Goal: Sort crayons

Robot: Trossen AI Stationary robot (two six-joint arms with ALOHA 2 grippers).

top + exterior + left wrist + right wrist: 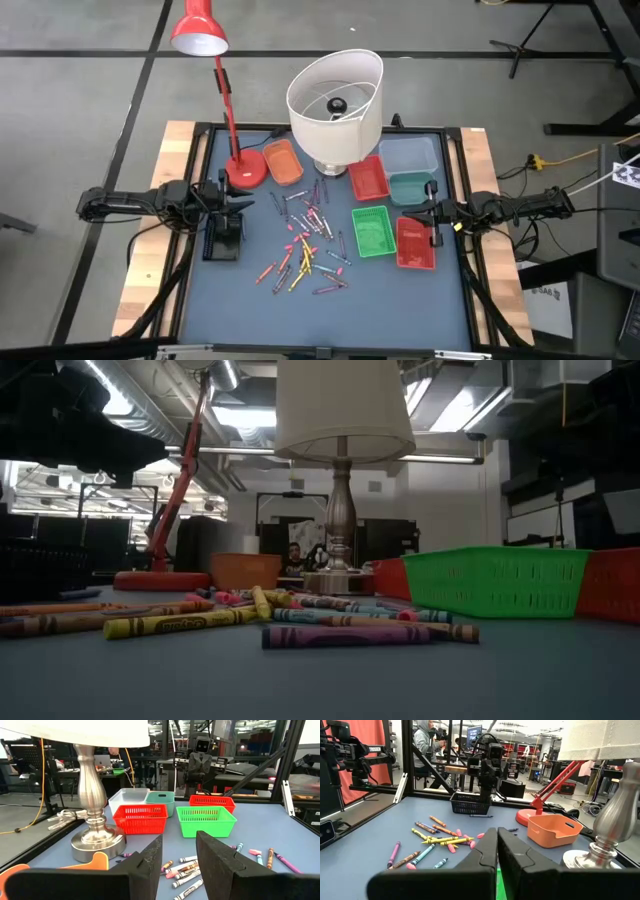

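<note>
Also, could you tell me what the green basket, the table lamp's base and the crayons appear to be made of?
The green basket looks like glossy moulded plastic, judging by its slotted mesh walls. The table lamp's base seems to be brushed or polished metal, since its turned stem carries silvery reflections. The crayons look like wax sticks in matte printed paper wrappers; the wax itself is hard to confirm.

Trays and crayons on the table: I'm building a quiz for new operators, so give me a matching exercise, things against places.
Things:
1. orange tray
2. green basket
3. crayons
4. left claw

Places:
A. scattered mid-table
B. table's left side, open, empty
C. beside the red lamp's base
D. between two red baskets

Pairs: 1-C, 2-D, 3-A, 4-B
</note>
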